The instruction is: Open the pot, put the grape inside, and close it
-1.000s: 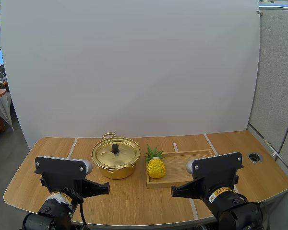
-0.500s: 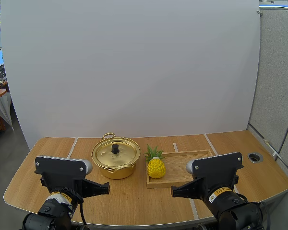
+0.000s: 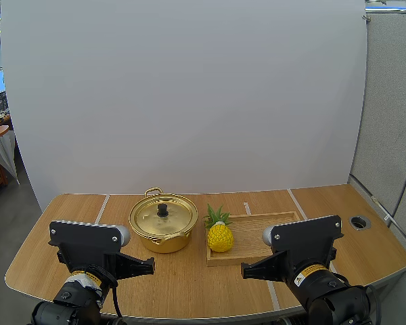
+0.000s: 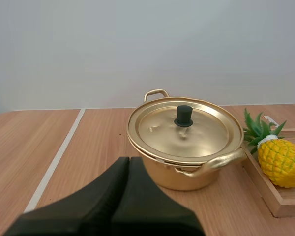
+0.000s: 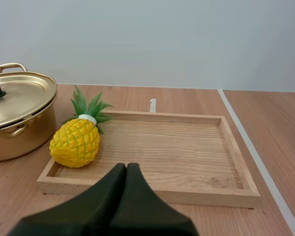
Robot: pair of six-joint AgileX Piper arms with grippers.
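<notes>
Left wrist view, left gripper (image 4: 129, 160): the two black fingers lie pressed together as one dark wedge with nothing between them, above the near part of the table (image 4: 34, 142).
Just ahead of the left gripper: the golden pot (image 4: 184, 178) stands upright on the table, apart from the fingertips.
On the pot: the lid (image 4: 162, 129) is seated flat and closed, with its black knob (image 4: 184, 115) upright at the centre, beyond the tips and a little to their right.
Pot's near handle (image 4: 214, 164): it sticks out toward the gripper's right side.
Farther to the left gripper's right: a yellow pineapple (image 4: 281, 162) lies just beside the pot, inside the wooden tray (image 4: 280, 206).
Right wrist view, right gripper (image 5: 126, 166): its fingers are closed on each other and empty, just short of the tray's near rim.
Straight ahead of the right gripper: the tray's bare wooden floor.
Ahead and to the right gripper's left: the pineapple, at the tray's left end, green crown pointing away from the gripper.
Farther left again: the pot, beside the tray, lid on.
High view: both grippers sit near the table's front edge, well apart, the left pointing toward the pot and the right toward the tray.
</notes>
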